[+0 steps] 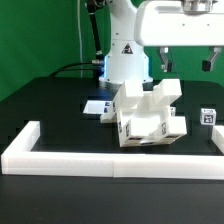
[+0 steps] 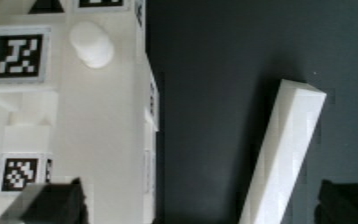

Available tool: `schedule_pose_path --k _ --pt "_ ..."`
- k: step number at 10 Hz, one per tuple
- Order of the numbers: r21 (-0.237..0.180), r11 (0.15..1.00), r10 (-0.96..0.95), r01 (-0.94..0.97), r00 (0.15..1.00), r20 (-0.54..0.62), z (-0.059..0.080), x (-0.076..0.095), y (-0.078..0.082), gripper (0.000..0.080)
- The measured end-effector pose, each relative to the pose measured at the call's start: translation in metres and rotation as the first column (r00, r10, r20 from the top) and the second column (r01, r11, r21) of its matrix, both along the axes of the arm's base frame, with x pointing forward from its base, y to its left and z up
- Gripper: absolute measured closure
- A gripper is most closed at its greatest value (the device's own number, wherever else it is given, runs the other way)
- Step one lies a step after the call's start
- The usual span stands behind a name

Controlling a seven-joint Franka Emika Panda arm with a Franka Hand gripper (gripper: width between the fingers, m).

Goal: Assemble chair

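Note:
The partly built white chair [image 1: 148, 116] stands in the middle of the black table, with several marker tags on its faces. In the wrist view its tagged white panels [image 2: 51, 110] and a round white peg [image 2: 91, 43] fill one side. My gripper [image 1: 187, 63] hangs high above the table, over the chair's side toward the exterior view's right. It is open and empty [image 2: 201, 205]. One dark fingertip [image 2: 51, 203] lies over the chair panel, the other [image 2: 350, 203] over the table. A long white bar [image 2: 291, 150] lies between them, nearer the second finger.
A low white fence [image 1: 60, 155] borders the table's front and sides. A small tagged white part [image 1: 208, 117] stands at the exterior view's right. The marker board [image 1: 97, 107] lies behind the chair, in front of the robot base [image 1: 122, 60].

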State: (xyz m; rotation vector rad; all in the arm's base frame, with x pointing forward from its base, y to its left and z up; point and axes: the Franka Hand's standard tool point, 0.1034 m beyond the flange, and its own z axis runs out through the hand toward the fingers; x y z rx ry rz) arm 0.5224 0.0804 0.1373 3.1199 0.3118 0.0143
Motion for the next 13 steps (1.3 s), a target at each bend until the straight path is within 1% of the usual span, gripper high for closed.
schedule_pose_path --k 1,3,7,10,12,13 --pt "-0.003 1.000 0.004 -0.004 1.000 -0.001 -0.004 0.003 -0.001 0.0151" --pt "-0.012 1.000 0.021 -0.021 1.000 -0.008 -0.016 0.014 -0.006 0.0151" --pt "-0.022 0.999 0.026 -0.026 1.000 0.000 -0.025 0.035 -0.004 0.0151" --pt "-0.031 0.997 0.067 -0.067 0.998 0.004 -0.038 0.049 -0.003 0.0151" --pt "-0.034 0.996 0.082 -0.081 0.997 0.016 -0.040 0.062 -0.001 0.0151" --pt "-0.036 0.996 0.087 -0.086 0.996 0.020 -0.039 0.065 0.001 0.0151"
